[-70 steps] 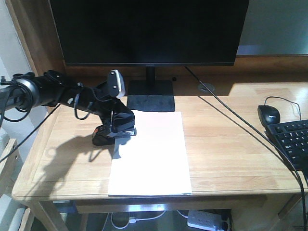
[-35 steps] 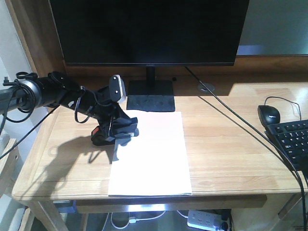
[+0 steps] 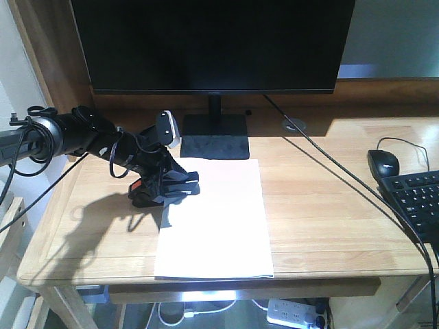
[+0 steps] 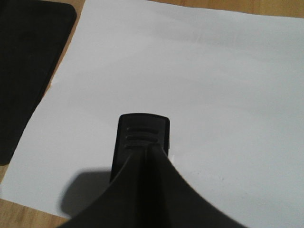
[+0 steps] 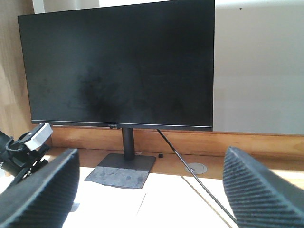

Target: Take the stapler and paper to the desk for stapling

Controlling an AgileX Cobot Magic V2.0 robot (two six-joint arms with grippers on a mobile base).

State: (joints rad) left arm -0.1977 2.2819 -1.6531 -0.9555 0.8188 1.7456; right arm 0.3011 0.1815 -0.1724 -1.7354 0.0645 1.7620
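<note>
The front view shows the left gripper (image 3: pixel 167 184) lower and slightly further to the right than a second ago, with its white wrist camera dropped and the arm flatter over the desk (image 3: pixel 322 205); the stapler (image 3: pixel 147 192) has come down with it and now sits at the upper left edge of the paper (image 3: pixel 216 219), its black nose over the sheet and its red-tabbed rear on the wood. The left wrist view looks down the stapler's ribbed black tip (image 4: pixel 142 135) lying on the white sheet, with dark gripper bulk behind it; the jaws appear closed on the stapler, though the fingers are hard to make out. I judge the press to be underway or just finishing at that corner. The right gripper (image 5: pixel 147 190) hangs wide open and empty, facing the monitor (image 5: pixel 118 66)
</note>
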